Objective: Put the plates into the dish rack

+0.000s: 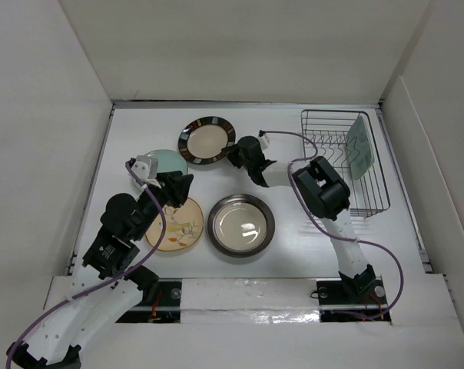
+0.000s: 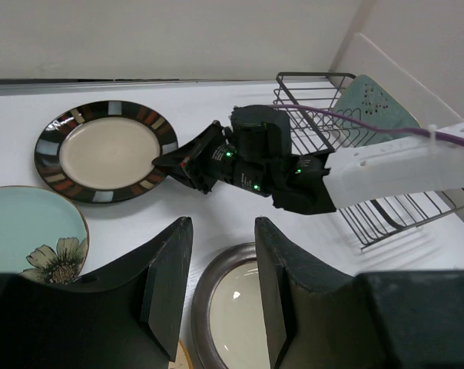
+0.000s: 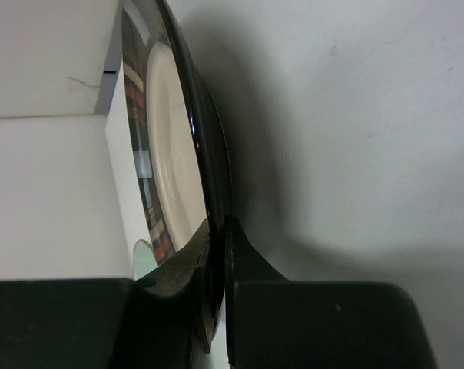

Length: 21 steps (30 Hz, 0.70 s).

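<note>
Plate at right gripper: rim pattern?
Plate: dark brown rim, coloured blocks, cream centre. Best in left wrist view.

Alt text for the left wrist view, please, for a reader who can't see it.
The right pincer grips the rim of the brown-rimmed plate lying on the white table. To the right, the dish rack holds a mint-green plate on edge; in the foreground the left pincer stands open above the silver plate.

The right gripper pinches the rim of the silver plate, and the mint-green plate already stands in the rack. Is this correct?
No. The right gripper pinches the rim of the brown-rimmed cream plate, not the silver plate, as the right wrist view shows. The mint-green plate does stand in the dish rack.
</note>
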Tool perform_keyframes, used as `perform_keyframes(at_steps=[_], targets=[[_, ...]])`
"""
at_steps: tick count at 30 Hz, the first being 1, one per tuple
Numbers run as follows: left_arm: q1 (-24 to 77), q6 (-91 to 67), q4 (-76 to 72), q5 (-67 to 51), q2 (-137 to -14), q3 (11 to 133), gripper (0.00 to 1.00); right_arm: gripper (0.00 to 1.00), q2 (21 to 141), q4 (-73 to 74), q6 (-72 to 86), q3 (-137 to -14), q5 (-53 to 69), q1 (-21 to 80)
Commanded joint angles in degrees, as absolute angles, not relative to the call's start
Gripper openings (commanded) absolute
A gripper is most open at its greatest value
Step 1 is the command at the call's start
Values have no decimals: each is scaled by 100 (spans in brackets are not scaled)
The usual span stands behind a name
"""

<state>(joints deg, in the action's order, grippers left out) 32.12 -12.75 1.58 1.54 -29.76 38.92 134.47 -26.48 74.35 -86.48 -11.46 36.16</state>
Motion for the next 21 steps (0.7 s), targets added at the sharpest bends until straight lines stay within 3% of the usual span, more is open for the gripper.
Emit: perform_keyframes(at_steps=[1,7,13,16,21], targets=[[3182,-1187,-53,298,-2848,3850,35,0,12526,-2900,6505,-8596,-1958,3884],[3182,-1195,-35,229,-2716,3841,35,0,11401,-3892,4854,-8122,-2161,4069],[3182,-1230,-26,62,-2514,3850,35,0,9759,-3876,3122,-7395,-2530,4069],[3182,-1239,-9,26,-2382,3885,36,0,8610,-3403,2296,-6902,-2541,3685],[3182,-1204,-9,219,-1865,3929,36,0,7068,-1331,1251,-6837,-2276,2945]])
